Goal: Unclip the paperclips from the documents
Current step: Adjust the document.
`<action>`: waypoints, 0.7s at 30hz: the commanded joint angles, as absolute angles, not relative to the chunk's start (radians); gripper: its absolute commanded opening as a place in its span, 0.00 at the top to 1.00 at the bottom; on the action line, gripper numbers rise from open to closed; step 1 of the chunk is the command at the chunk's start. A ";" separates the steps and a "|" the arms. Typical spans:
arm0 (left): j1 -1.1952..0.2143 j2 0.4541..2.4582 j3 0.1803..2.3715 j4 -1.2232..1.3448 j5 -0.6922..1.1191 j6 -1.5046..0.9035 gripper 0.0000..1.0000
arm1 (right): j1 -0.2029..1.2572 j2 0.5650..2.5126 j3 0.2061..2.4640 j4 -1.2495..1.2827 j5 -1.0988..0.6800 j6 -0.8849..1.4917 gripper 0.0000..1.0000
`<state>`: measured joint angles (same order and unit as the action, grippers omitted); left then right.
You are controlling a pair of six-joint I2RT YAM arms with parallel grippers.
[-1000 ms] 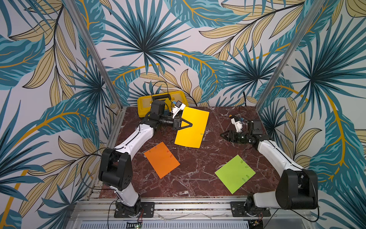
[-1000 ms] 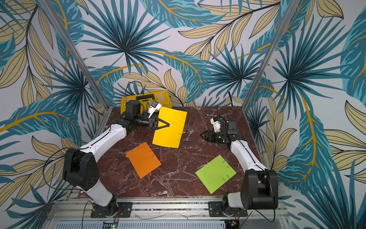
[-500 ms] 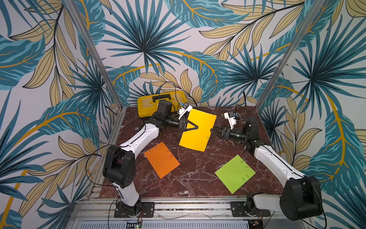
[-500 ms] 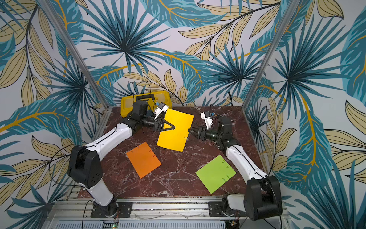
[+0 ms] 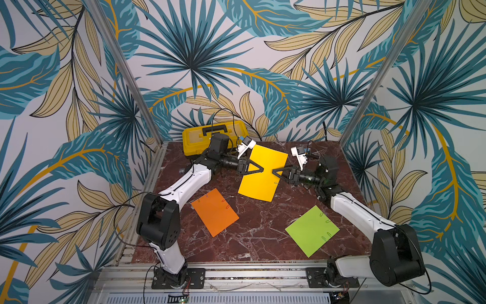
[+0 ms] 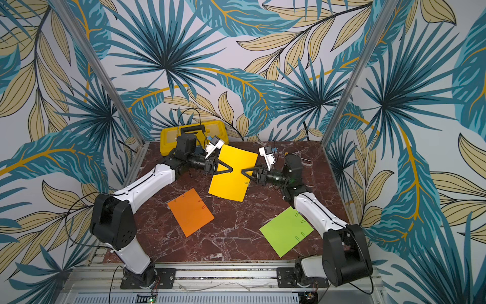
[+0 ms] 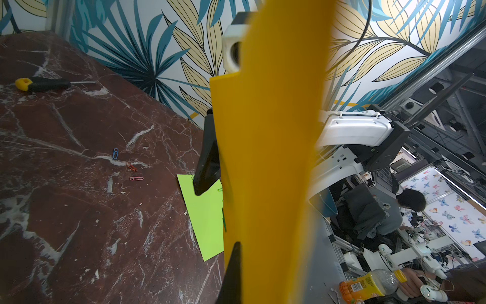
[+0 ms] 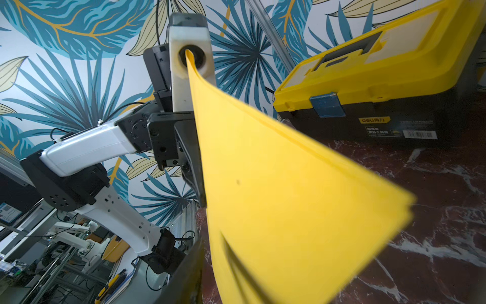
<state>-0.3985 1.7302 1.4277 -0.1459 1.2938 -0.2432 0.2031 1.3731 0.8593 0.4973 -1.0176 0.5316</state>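
Two grippers flank the yellow sheet point(image 5: 265, 155), held above the table's point(image 5: 263, 223) 12 o'clock side: left gripper point(image 5: 262, 169) clamps its 9 o'clock edge; right gripper point(image 5: 273, 172), gap unreadable, is nearer the paperclip point(image 5: 275, 182) just at its 6 o'clock.

yellow sheet point(image 7: 268, 158) blurred in left wrist view, lime sheet point(image 7: 205, 218) part hidden behind it, toolbox point(image 5: 194, 136) at 11 o'clock part-covered by left arm point(image 5: 189, 181), right gripper point(image 5: 274, 173) jaw gap unreadable, paperclips point(image 5: 223, 201) on orange sheet point(image 5: 214, 214) too small for colour
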 commanded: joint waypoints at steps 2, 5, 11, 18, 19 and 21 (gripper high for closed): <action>-0.399 1.709 1.433 -0.131 1.283 -0.235 1.00 | 0.207 1.380 0.828 0.556 -1.052 0.566 0.67; -0.396 1.710 1.433 -0.132 1.276 -0.235 1.00 | 0.207 1.381 0.828 0.553 -1.055 0.568 0.79; -0.387 1.709 1.425 -0.132 1.263 -0.238 1.00 | 0.207 1.390 0.834 0.548 -1.052 0.565 0.94; -0.376 1.699 1.413 -0.131 1.258 -0.251 0.90 | 0.204 1.390 0.843 0.549 -1.020 0.566 1.00; -0.374 1.698 1.410 -0.131 1.258 -0.254 0.87 | 0.203 1.389 0.845 0.552 -1.017 0.568 1.00; -0.371 1.693 1.404 -0.132 1.259 -0.256 0.83 | 0.201 1.388 0.850 0.556 -1.009 0.573 1.00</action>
